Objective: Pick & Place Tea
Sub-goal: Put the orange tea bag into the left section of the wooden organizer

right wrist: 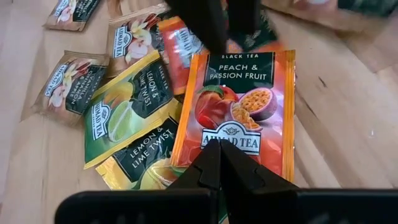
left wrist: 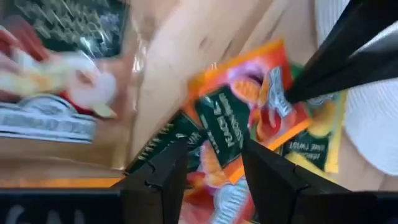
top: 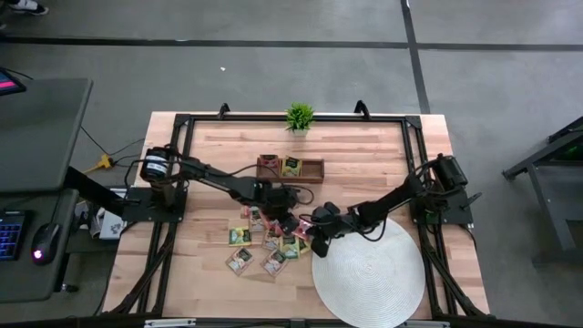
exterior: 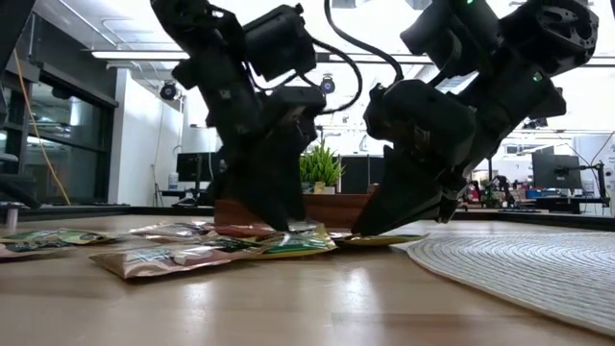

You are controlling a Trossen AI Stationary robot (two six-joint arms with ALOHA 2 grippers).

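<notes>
Orange tea packet (right wrist: pixel 233 112) flat on table (top: pixel 364 155), beside round mat (top: pixel 369 278). Right gripper (right wrist: pixel 219 163) closed, tip pressing its near edge; left gripper (left wrist: pixel 211 165) parted above far edge. Probably light, thin, slippery: best pinched at a lifted edge.

Glossy, crinkled foil-like tea packets (right wrist: pixel 239 112) with printed dark labels, on a smooth pale wooden table (right wrist: pixel 348 118), beside the packets a matt white woven mat (top: pixel 369 273) with ribbed texture, dark matt plastic-looking gripper fingers (left wrist: pixel 158 177)
</notes>
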